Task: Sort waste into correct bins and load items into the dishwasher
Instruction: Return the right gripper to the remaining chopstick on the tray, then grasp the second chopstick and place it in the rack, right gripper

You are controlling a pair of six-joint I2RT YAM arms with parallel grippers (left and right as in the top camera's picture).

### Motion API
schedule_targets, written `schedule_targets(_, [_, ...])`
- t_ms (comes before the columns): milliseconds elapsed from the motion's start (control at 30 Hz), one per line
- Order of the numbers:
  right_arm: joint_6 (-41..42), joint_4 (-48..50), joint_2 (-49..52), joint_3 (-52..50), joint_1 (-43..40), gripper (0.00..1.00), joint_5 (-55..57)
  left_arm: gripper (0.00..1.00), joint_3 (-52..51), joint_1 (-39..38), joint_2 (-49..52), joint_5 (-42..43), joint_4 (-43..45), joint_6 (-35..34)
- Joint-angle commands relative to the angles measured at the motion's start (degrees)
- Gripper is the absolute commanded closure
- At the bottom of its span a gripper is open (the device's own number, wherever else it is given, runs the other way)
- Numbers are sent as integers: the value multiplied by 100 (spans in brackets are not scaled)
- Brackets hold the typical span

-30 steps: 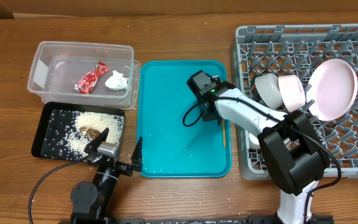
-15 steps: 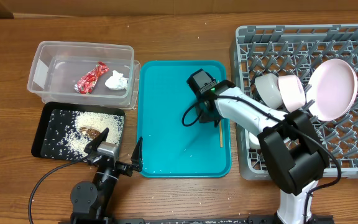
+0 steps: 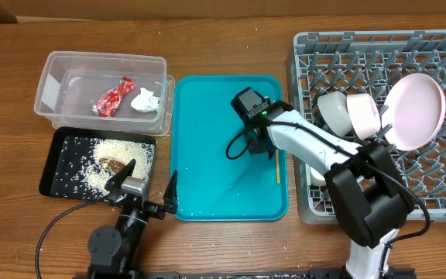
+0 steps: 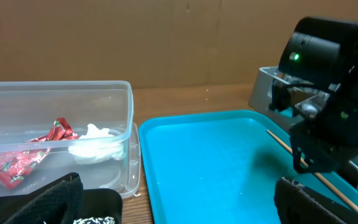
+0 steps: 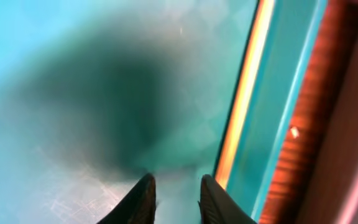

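One chopstick (image 3: pixel 277 167) lies along the right side of the teal tray (image 3: pixel 207 155). My right gripper (image 3: pixel 265 147) hovers low over the tray just left of it. Its fingers stand a narrow gap apart around bare tray; in the right wrist view (image 5: pixel 177 183) the chopstick (image 5: pixel 244 93) runs outside the right finger. The clear tub (image 3: pixel 53 93) holds the red wrapper (image 3: pixel 113 98) and tissue ball (image 3: pixel 144 100). Rice with a brown lump (image 3: pixel 113 163) lies in the black tray (image 3: pixel 56 167). The dish rack (image 3: pixel 440 178) holds a white bowl (image 3: pixel 333 110), pink bowl (image 3: pixel 364 115) and pink plate (image 3: pixel 415 110). My left gripper (image 3: pixel 152 182) rests wide open and holds nothing.
The left wrist view looks across the teal tray (image 4: pixel 216 168) toward the right arm, with the clear tub (image 4: pixel 126 143) on its left. The tub and black tray sit close against the teal tray's left edge, and the rack against its right edge.
The right gripper's fingers drew a little closer together while staying over the tray's right side. The chopstick shifted slightly and lies on the tray. The left arm has not moved.
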Motion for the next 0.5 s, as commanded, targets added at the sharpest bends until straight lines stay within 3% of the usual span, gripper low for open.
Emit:
schedule_targets(0, [52,44,-188,-35,-136,73,162,0,-28,33,-66,87,13,109])
schedule_targets(300, [133,76,111,-35,-402,73,111,0,-28,33,-66,85,13,109])
schedule_targets(467, [107,55,269,-35,-343,80,-555,0,-28,33,-66,87,13,109])
